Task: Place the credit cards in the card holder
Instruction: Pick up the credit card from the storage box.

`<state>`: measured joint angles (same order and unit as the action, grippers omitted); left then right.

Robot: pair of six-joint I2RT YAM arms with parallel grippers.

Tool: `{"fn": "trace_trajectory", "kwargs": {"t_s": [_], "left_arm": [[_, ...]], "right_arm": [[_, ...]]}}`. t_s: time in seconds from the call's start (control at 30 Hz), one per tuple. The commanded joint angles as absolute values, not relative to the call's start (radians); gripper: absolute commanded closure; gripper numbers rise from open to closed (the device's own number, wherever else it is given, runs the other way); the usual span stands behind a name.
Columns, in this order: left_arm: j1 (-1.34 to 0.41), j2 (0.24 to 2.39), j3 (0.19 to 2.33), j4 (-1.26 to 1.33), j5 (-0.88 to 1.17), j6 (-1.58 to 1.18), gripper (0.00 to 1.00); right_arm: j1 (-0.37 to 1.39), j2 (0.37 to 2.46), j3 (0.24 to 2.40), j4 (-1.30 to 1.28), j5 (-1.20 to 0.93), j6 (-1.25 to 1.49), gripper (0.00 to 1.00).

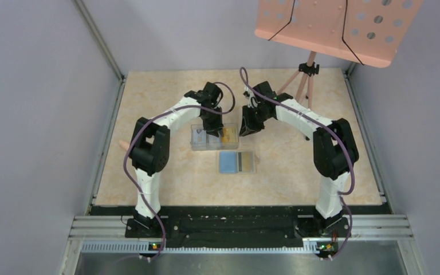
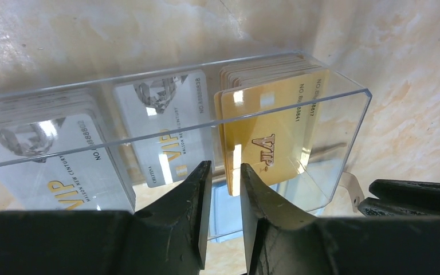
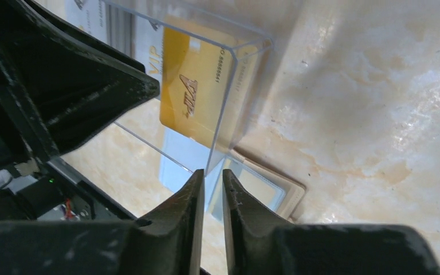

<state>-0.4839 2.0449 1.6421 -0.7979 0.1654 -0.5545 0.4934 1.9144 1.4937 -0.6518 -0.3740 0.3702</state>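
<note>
The right tool (image 3: 210,175) is slightly open and empty just beside the clear box (image 1: 197,139), while the left tool (image 2: 223,172), nearly closed at the gold cards (image 2: 275,137), has an unclear grip, and the open wallet (image 1: 236,162) lies on the bench (image 1: 166,172) just beside the box.

Twin white-and-black arms
The left arm (image 1: 177,112) and right arm (image 1: 298,117) have white links and bulky black joints. A purple cable (image 1: 126,163) trails behind each. The left tool (image 2: 224,169) has matte black, scuffed wedge fingers (image 2: 189,200).
</note>
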Motion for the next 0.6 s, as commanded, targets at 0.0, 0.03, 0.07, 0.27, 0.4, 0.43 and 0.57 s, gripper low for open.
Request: {"fn": "trace_trajectory", "kwargs": {"t_s": [0.0,0.03,0.07,0.27,0.4,0.43,0.57], "left_arm": [[-0.483,2.056,1.660,-0.782,0.177,-0.567,0.69],[-0.483,2.062,1.660,-0.768,0.198,-0.570,0.69],[-0.485,2.074,1.661,-0.752,0.219,-0.572,0.69],[-0.501,2.108,1.670,-0.686,0.338,-0.574,0.71],[-0.512,2.114,1.667,-0.655,0.371,-0.584,0.73],[-0.514,2.110,1.666,-0.651,0.374,-0.584,0.73],[-0.517,2.084,1.665,-0.660,0.337,-0.578,0.79]], "right_arm": [[0.479,1.898,1.494,-0.561,-0.464,0.422,0.77],[0.479,1.901,1.489,-0.552,-0.470,0.428,0.73],[0.479,1.903,1.483,-0.544,-0.480,0.437,0.70],[0.479,1.941,1.474,-0.534,-0.511,0.452,0.63],[0.479,1.961,1.470,-0.530,-0.534,0.456,0.63],[0.479,1.962,1.467,-0.529,-0.537,0.458,0.63],[0.479,1.962,1.459,-0.530,-0.534,0.455,0.71]]}}
